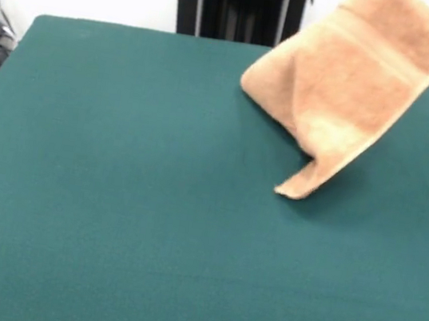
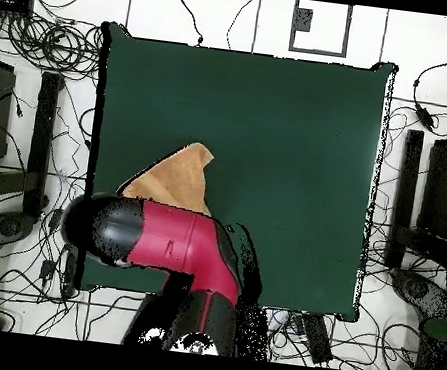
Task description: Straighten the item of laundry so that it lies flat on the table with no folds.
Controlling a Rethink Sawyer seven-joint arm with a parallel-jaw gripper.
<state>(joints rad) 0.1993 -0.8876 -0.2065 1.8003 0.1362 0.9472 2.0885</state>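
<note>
The orange-tan towel [image 1: 348, 75] is lifted off the dark green table [image 1: 112, 194] at the far right of the front view. It hangs folded, and its top reaches the picture's upper edge. Its lowest corner droops down to the tabletop or just above it. A woven band stripe crosses its upper part. In the overhead view the towel [image 2: 177, 182] sticks out from under my red and black arm [image 2: 175, 243] at the table's [image 2: 295, 131] lower left. The arm covers the gripper there, and the front view cuts it off.
The black pedestal [image 1: 242, 3] stands behind the table's far edge. Cables and black stands [image 2: 43, 131] lie on the floor around the table. The towel is close to the table's edge on the robot's side.
</note>
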